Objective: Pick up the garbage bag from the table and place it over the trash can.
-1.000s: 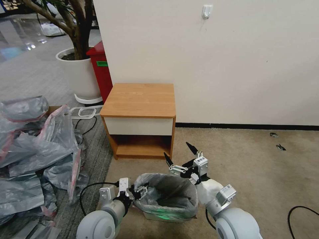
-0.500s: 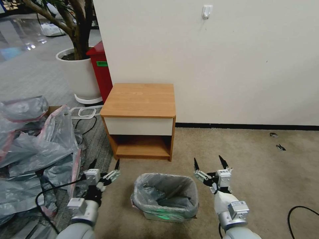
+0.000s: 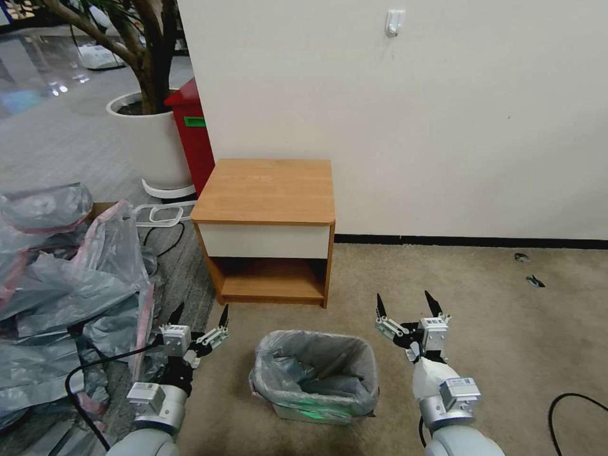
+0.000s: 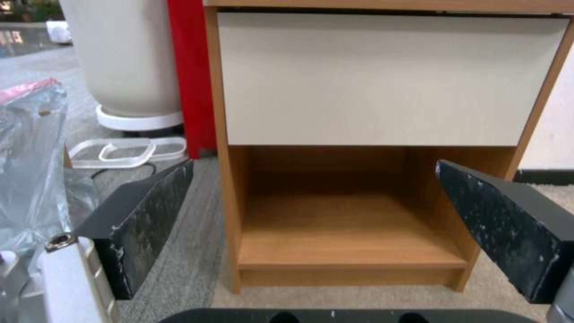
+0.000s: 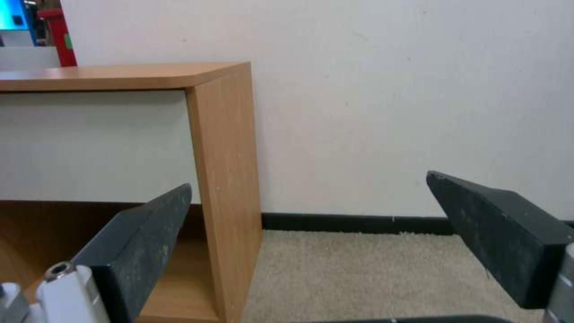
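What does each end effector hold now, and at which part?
Nothing. The left end effector and right end effector are open beside the can, which the bag lines.

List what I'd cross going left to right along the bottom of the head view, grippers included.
Heap of grey bags → left gripper, open → trash can lined with the garbage bag → right gripper, open → black cable on the carpet.
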`<state>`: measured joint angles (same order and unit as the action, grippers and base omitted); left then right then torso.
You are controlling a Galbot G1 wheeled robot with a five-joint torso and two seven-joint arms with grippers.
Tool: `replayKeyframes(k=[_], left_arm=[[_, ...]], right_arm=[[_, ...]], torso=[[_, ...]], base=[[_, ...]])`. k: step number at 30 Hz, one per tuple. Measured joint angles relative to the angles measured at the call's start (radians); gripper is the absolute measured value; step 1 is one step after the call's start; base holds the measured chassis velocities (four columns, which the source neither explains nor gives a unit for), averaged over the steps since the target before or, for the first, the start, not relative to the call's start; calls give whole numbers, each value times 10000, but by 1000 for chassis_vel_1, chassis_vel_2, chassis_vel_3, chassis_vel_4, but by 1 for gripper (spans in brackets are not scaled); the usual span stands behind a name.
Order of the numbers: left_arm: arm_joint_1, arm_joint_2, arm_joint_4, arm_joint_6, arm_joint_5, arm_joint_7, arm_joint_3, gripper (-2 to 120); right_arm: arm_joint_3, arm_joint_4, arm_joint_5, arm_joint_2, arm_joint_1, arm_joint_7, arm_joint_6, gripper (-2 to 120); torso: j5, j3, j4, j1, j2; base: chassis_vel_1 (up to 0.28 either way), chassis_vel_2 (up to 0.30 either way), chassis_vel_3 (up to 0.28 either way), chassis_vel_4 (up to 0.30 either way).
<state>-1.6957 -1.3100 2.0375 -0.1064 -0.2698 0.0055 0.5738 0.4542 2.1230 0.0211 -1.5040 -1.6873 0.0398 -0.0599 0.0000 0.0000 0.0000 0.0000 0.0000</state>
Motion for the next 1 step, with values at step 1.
replayKeyframes(k=[1], left_arm=[[1,0,2,11,-3,0,-1,100]], right_arm=[[-2,0,-1,1,0,-3,2,100]], torso=[[0,0,-1,0,0]], base=[[0,0,0,0]])
